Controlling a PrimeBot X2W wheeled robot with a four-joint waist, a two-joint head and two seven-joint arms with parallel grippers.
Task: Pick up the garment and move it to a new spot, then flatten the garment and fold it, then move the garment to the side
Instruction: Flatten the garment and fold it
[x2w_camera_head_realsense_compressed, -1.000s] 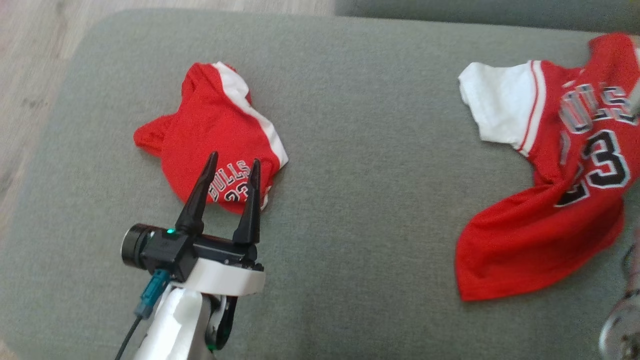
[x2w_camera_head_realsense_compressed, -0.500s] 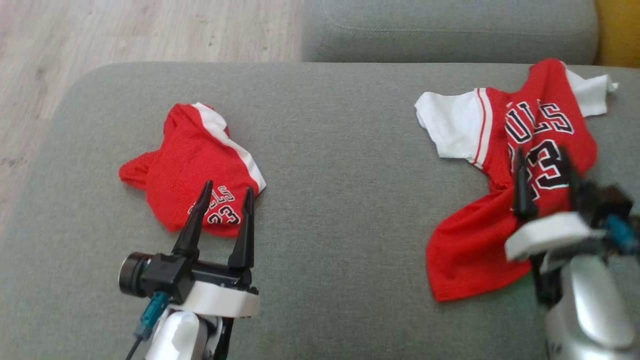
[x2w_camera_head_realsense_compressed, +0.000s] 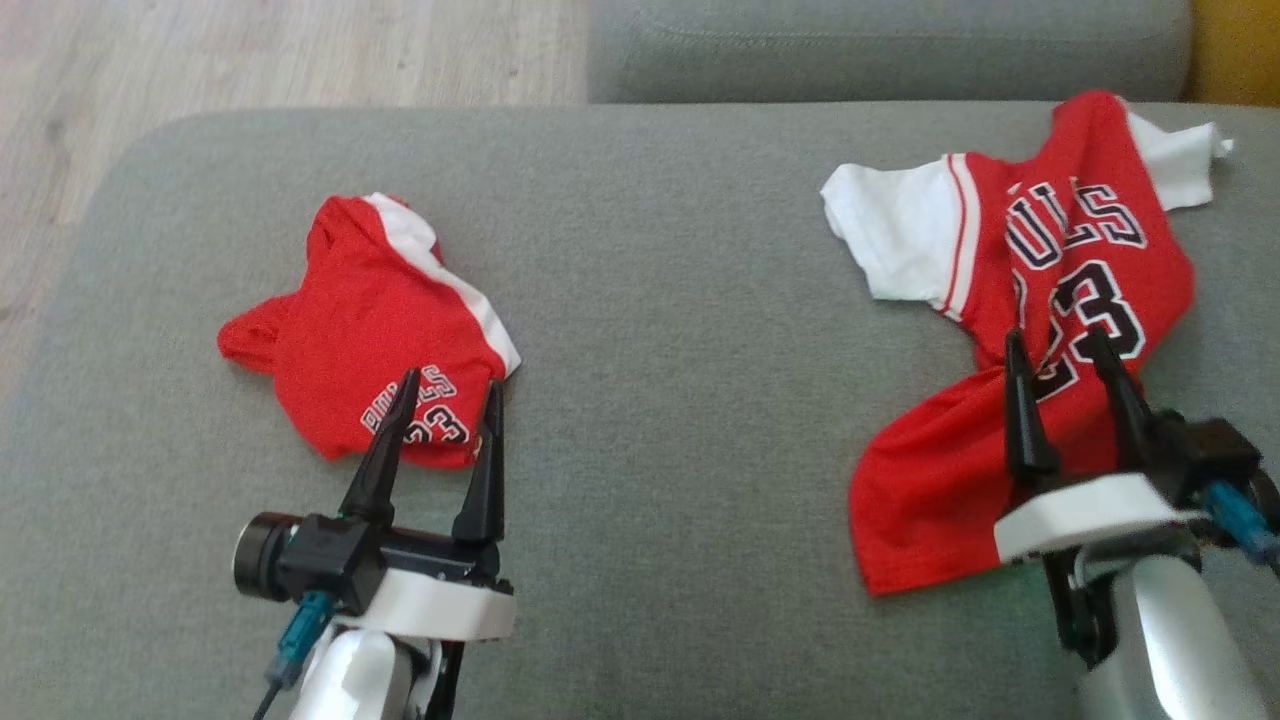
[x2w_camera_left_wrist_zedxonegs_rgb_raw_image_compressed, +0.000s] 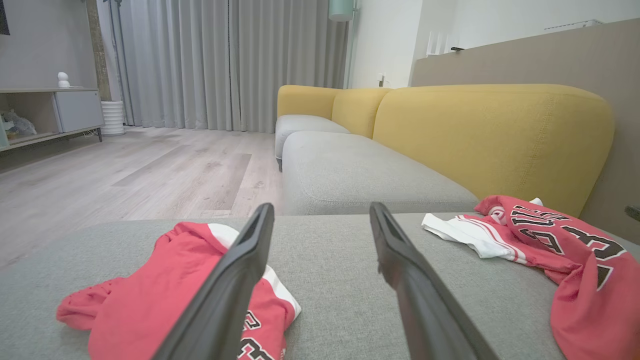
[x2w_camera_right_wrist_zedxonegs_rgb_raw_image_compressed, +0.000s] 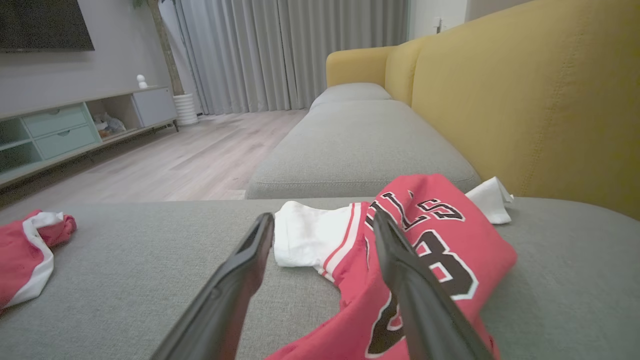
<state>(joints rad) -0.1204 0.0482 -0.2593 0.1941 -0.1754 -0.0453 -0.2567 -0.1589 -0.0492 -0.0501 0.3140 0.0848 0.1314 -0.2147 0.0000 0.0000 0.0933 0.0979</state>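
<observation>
Two red garments lie on the grey sofa seat (x2w_camera_head_realsense_compressed: 680, 350). A crumpled red jersey (x2w_camera_head_realsense_compressed: 1090, 230) with white sleeves and the number 23 lies at the right, also seen as the jersey (x2w_camera_right_wrist_zedxonegs_rgb_raw_image_compressed: 440, 250) and the jersey (x2w_camera_left_wrist_zedxonegs_rgb_raw_image_compressed: 575, 250). Bunched red shorts (x2w_camera_head_realsense_compressed: 350, 330) with a white stripe lie at the left, also the shorts (x2w_camera_left_wrist_zedxonegs_rgb_raw_image_compressed: 145, 295). My left gripper (x2w_camera_head_realsense_compressed: 452, 380) stands open with nothing in it, its tips over the shorts' near edge. My right gripper (x2w_camera_head_realsense_compressed: 1055, 335) is open and empty above the jersey's twisted middle. In the wrist views the left gripper (x2w_camera_left_wrist_zedxonegs_rgb_raw_image_compressed: 321, 206) and right gripper (x2w_camera_right_wrist_zedxonegs_rgb_raw_image_compressed: 324, 215) hold nothing.
A second grey seat cushion (x2w_camera_head_realsense_compressed: 880, 50) adjoins the far side. The yellow backrest (x2w_camera_right_wrist_zedxonegs_rgb_raw_image_compressed: 540, 100) runs along the right. Wooden floor (x2w_camera_head_realsense_compressed: 250, 60) lies beyond the seat's left edge. Between the two garments the seat is bare.
The head camera has tilted, shifting the whole picture. My right gripper has come into view at the lower right and now stands over the jersey. The garments lie as before.
</observation>
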